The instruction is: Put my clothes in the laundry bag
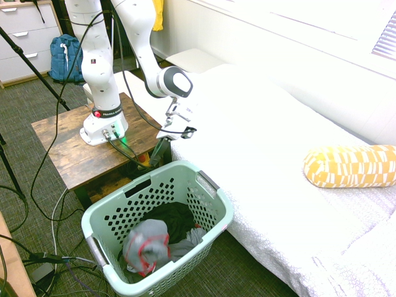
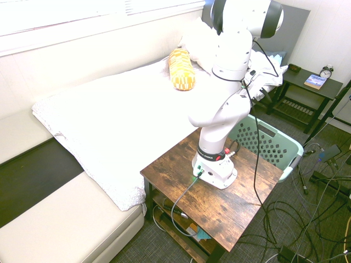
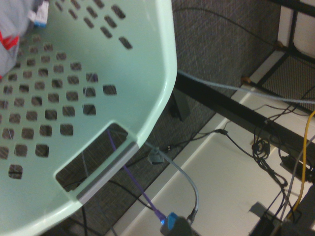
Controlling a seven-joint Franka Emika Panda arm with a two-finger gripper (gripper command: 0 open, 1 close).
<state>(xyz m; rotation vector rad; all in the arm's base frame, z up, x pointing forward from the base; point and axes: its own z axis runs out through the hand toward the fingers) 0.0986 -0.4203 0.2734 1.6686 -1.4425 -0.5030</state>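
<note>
Clothes (image 1: pixel 147 247) lying in the laundry bag (image 1: pixel 218 216), jaws (image 1: pixel 162 150) above rim, width indiscernible, seemingly empty; best lifted straight clear.

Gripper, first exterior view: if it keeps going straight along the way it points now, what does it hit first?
Most likely the laundry basket: the gripper slants down at its near rim beside the wooden table. The wrist view looks onto that perforated wall and grey handle. Depth is unclear, so it could slip just outside the rim.

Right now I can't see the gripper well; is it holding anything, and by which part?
Nothing: the gripper is empty; the clothes lie in the basket.
</note>
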